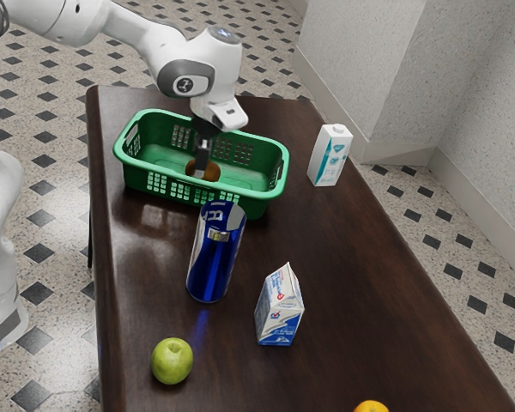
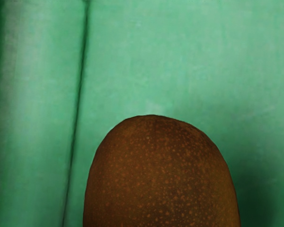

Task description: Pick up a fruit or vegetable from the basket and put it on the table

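My claw (image 1: 202,161) is down in the green basket (image 1: 137,179), right at the brown speckled fruit (image 1: 214,172). Fruit within the basket walls; whether I have it clamped, cannot tell.

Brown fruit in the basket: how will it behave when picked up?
The brown fruit looks rounded, so it may roll if nudged. Likely firm: its speckled skin shows no dents. Much smaller than the basket, so probably light.
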Available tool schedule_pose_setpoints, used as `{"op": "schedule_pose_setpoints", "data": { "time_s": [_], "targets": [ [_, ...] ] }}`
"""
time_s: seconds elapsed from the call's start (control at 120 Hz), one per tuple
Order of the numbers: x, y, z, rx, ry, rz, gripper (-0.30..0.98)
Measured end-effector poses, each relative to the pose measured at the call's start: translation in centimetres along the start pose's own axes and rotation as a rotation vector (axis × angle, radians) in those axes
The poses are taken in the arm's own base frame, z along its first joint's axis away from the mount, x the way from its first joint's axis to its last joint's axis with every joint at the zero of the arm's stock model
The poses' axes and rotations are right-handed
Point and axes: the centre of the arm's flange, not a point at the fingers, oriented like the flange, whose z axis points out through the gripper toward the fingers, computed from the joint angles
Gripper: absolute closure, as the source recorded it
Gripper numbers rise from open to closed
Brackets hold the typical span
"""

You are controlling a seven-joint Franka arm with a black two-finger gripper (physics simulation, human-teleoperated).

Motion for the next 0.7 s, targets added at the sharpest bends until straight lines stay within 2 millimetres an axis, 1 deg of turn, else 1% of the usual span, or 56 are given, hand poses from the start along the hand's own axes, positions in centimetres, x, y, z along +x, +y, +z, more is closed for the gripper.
{"op": "schedule_pose_setpoints", "data": {
  "time_s": [0.108,0.267,0.7],
  "targets": [
    [0.1,0.0,0.0,0.005,0.008,-0.001,0.0],
    [-0.1,0.3,0.9,-0.001,0.005,-0.002,0.0],
    [0.3,0.3,1.0,0.016,0.037,-0.008,0.0]
  ]
}}
